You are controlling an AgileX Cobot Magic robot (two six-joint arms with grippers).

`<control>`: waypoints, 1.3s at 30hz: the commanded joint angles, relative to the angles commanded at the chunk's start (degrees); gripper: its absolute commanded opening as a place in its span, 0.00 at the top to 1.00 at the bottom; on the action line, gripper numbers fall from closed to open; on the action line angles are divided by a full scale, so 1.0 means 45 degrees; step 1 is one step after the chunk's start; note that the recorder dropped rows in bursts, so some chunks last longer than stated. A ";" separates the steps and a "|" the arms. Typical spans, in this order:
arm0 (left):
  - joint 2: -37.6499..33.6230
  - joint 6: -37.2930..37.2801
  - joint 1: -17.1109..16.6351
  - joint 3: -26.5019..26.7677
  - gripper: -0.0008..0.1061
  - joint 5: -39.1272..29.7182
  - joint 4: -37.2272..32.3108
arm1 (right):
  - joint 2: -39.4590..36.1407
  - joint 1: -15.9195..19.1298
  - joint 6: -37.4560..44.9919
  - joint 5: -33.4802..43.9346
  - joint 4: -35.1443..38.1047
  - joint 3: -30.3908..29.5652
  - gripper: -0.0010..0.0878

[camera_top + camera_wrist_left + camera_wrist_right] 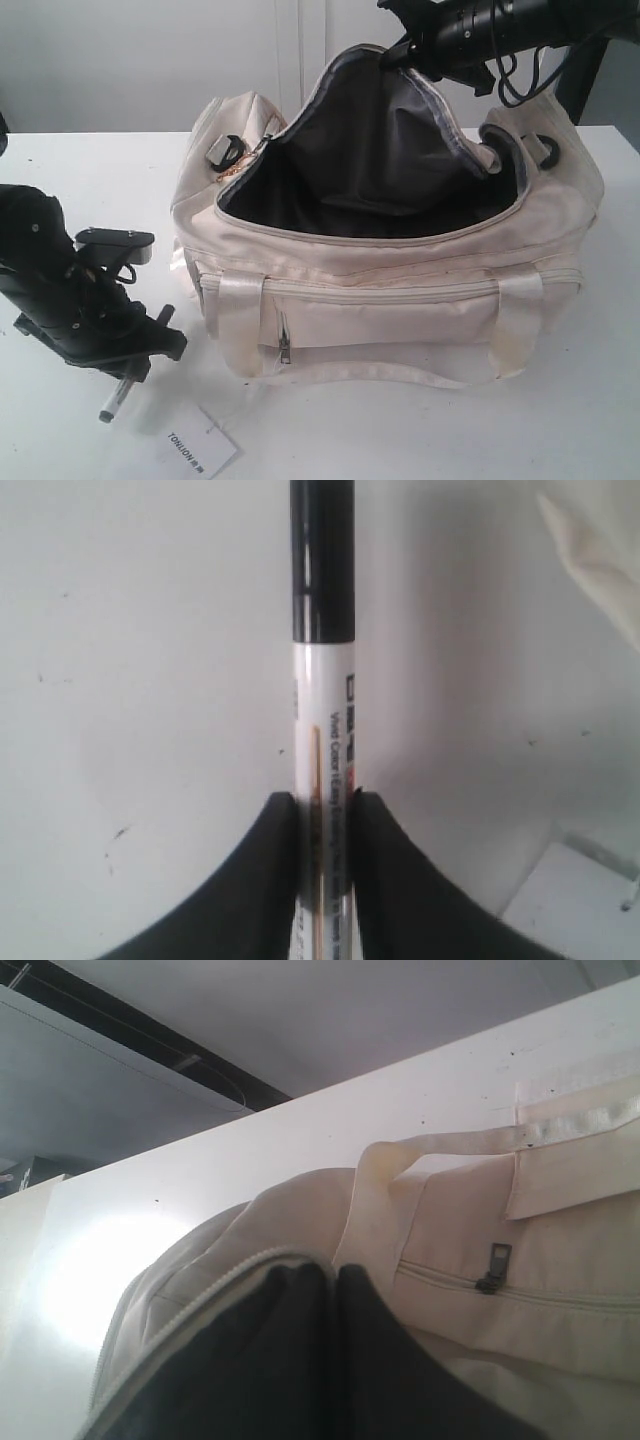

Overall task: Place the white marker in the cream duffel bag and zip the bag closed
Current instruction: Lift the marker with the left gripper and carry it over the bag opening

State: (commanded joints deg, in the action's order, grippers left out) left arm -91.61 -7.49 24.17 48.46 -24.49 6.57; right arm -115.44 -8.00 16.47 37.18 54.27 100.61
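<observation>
The cream duffel bag stands in the middle of the white table with its curved top flap lifted, so the dark lining shows. My right gripper is shut on the flap's zip edge and holds it up; in the right wrist view the gripper pinches that edge above the bag's side. At the front left, my left gripper is shut on the white marker, over the table. The left wrist view has the gripper clamping the marker on its printed barrel, black cap pointing away.
A white paper tag printed "TONLION" lies on the table in front of the bag, near the marker's tip. The bag's front zip pocket is zipped shut. White table surface stretches in front of the bag.
</observation>
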 joint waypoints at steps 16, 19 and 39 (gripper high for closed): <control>0.3444 0.6155 0.0166 0.3002 0.99 -0.2728 -0.0109 | 0.0000 0.0000 0.0000 0.0000 0.0000 0.0000 0.99; 0.3412 0.7191 0.0792 0.3863 0.99 -0.2765 -0.0109 | 0.0000 0.0000 0.0000 0.0000 0.0000 0.0000 0.99; 0.0403 0.9429 0.3732 0.7861 0.99 -0.2513 -0.2306 | 0.0000 0.0000 0.0000 0.0000 0.0000 0.0000 0.99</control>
State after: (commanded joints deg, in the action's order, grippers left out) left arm -89.80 34.94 40.96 83.83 -35.80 -3.80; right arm -115.44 -8.00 16.47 37.18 54.27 100.61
